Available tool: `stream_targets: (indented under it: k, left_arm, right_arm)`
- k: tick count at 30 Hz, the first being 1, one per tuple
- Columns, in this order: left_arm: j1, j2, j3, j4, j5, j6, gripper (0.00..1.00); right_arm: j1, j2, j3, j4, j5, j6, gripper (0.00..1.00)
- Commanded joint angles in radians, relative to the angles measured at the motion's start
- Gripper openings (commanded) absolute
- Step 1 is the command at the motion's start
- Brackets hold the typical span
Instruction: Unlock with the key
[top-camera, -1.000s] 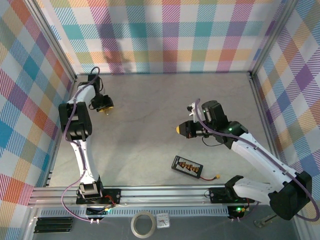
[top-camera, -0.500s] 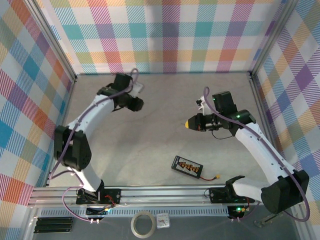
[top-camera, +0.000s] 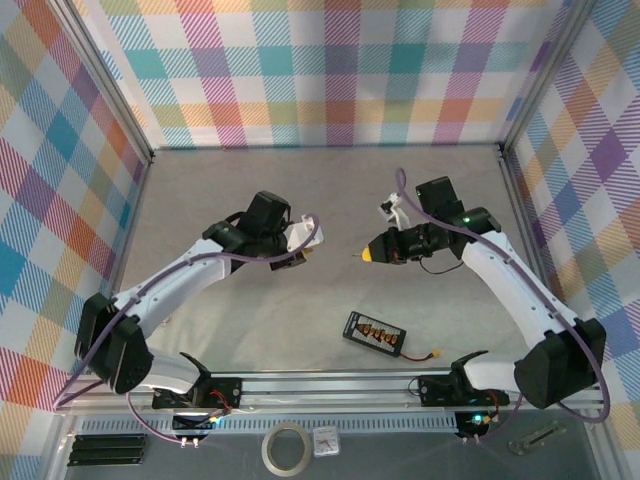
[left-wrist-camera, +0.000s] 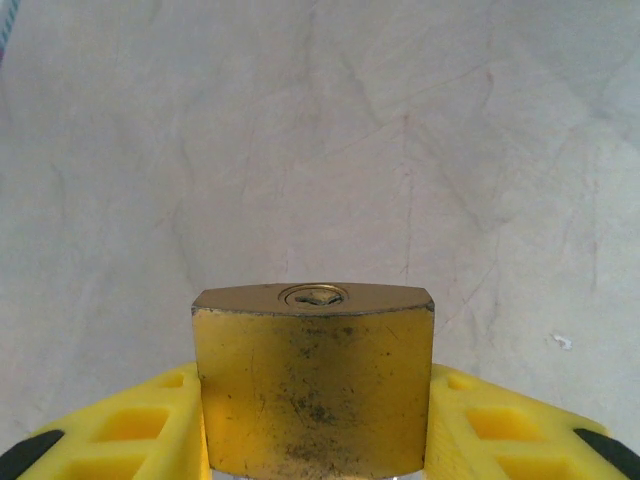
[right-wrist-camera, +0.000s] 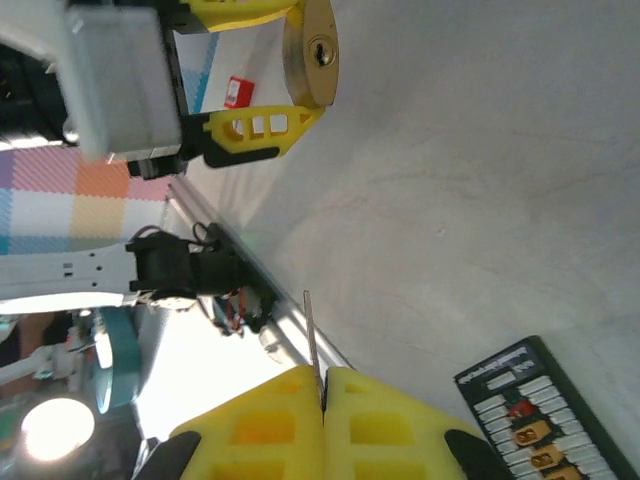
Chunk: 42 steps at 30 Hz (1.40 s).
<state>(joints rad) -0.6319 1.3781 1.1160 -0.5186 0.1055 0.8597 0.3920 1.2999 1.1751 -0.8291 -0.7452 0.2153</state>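
A scuffed brass padlock (left-wrist-camera: 313, 385) sits clamped between the yellow fingers of my left gripper (left-wrist-camera: 313, 420), its keyhole (left-wrist-camera: 313, 295) facing away from the wrist. Seen from above, the left gripper (top-camera: 305, 250) hovers mid-table, pointing right. My right gripper (top-camera: 368, 256) faces it from a short gap away, shut on a thin metal key (right-wrist-camera: 312, 345) whose blade sticks out past the fingertips. In the right wrist view the padlock (right-wrist-camera: 312, 50) shows ahead, keyhole turned toward the key, apart from it.
A black connector board (top-camera: 375, 333) with an orange-plugged lead lies near the front edge, below the grippers. The aluminium rail (top-camera: 320, 385) runs along the front. A tape roll (top-camera: 285, 448) lies beyond it. Plaid walls enclose three sides.
The left arm has swung from the far left back corner to the middle, carrying the padlock toward the right gripper. The right gripper has shifted slightly, still holding the key.
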Motion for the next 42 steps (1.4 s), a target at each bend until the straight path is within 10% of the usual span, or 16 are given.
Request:
stream_targets:
  k: [1,14,42]
  left_arm:
    - [-0.051,-0.048,-0.008,0.039,0.014,0.136,0.16]
    - [-0.197,-0.06,0.024,0.005,0.01,0.161,0.12]
    - [-0.227,-0.053,0.034,0.032,0.041,0.096,0.1]
  right_arm:
    - [0.02,0.026,-0.031,0.037,-0.113,-0.041,0.0]
    - [0.079,0.048,-0.068,0.12,-0.096,-0.001,0.0]
    - [0.078,0.052,-0.151,0.242,-0.115,0.078,0.0]
